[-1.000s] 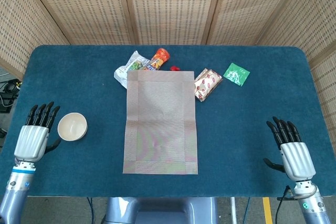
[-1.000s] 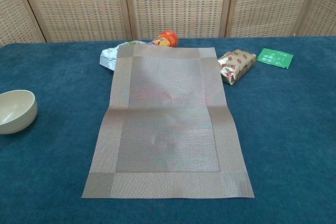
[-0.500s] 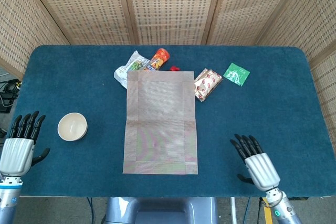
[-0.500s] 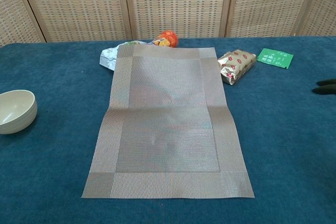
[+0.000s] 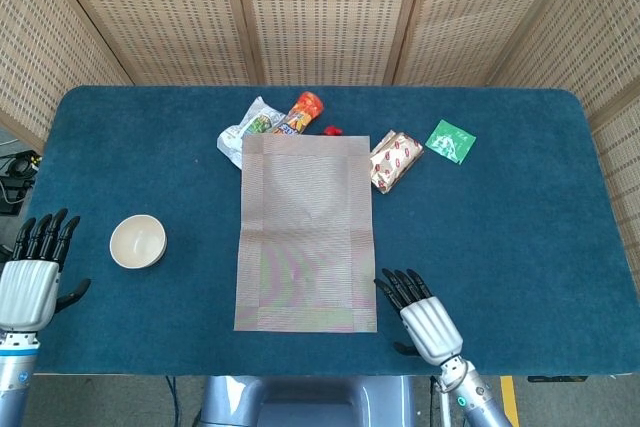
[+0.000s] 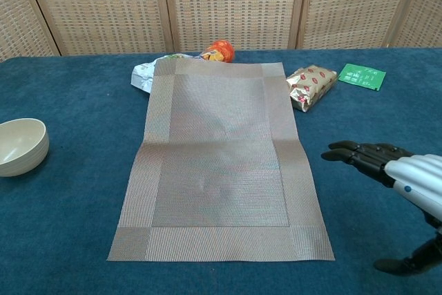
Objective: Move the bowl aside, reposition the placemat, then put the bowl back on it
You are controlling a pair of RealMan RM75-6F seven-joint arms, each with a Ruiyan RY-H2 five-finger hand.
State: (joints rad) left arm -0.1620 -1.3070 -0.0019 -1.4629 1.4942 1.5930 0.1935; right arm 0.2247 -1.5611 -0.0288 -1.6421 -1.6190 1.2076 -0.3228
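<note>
The cream bowl (image 5: 137, 242) (image 6: 21, 146) stands on the blue table, well left of the placemat. The woven grey-brown placemat (image 5: 307, 232) (image 6: 221, 160) lies lengthwise in the middle, its far end overlapping the snack packets. My right hand (image 5: 423, 318) (image 6: 397, 177) hovers just right of the mat's near right corner, fingers apart and straight, holding nothing. My left hand (image 5: 32, 278) sits at the table's near left edge, left of the bowl, fingers spread and empty. It does not show in the chest view.
At the mat's far end lie a white snack bag (image 5: 247, 128), an orange packet (image 5: 302, 112) and a small red item (image 5: 332, 131). A red-patterned packet (image 5: 394, 159) and a green sachet (image 5: 451, 140) lie to the far right. Wicker screens stand behind the table.
My right hand has swept left along the near edge toward the mat's near right corner. My left hand has drawn back from the bowl toward the table's near left edge.
</note>
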